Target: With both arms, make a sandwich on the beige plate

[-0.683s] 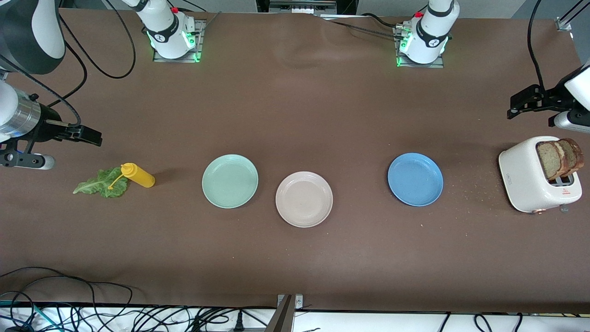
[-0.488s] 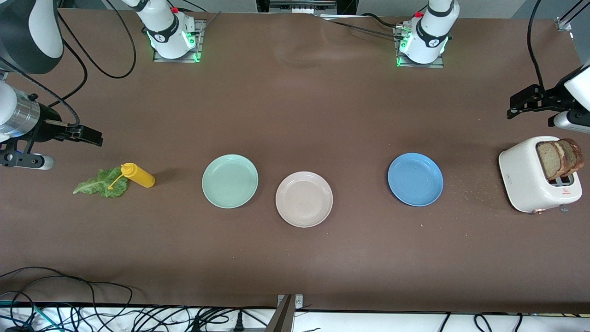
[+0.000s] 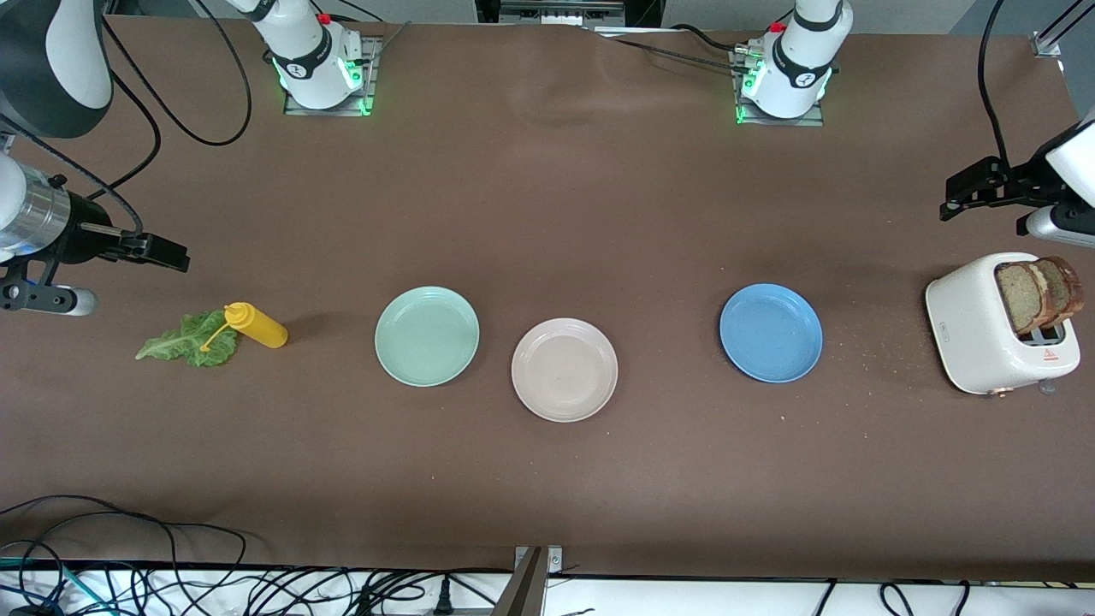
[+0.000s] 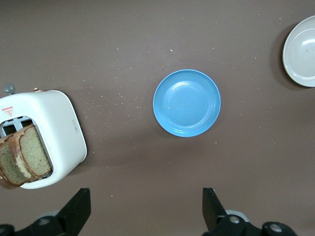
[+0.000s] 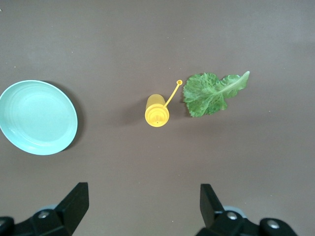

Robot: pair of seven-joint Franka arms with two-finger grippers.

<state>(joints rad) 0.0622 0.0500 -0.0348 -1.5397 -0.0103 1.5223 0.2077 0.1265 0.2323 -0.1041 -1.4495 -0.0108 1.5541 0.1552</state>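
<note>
The beige plate (image 3: pixel 565 370) lies empty between the mint green and blue plates, and its edge shows in the left wrist view (image 4: pixel 300 51). Two bread slices (image 3: pixel 1039 295) stand in the white toaster (image 3: pixel 984 329), also in the left wrist view (image 4: pixel 22 160). The lettuce leaf (image 3: pixel 188 340) lies flat on the table, also in the right wrist view (image 5: pixel 214 92). My left gripper (image 3: pixel 971 188) hangs open and empty over bare table beside the toaster (image 4: pixel 146 206). My right gripper (image 3: pixel 158 250) hangs open and empty over bare table beside the lettuce (image 5: pixel 142 204).
A yellow squeeze bottle (image 3: pixel 255 325) stands upright beside the lettuce. The mint green plate (image 3: pixel 427 336) and the blue plate (image 3: pixel 771 333) are empty. Crumbs are scattered between the blue plate and the toaster. Cables hang along the table's near edge.
My right gripper has stayed in place. The left arm and the objects have not visibly moved.
</note>
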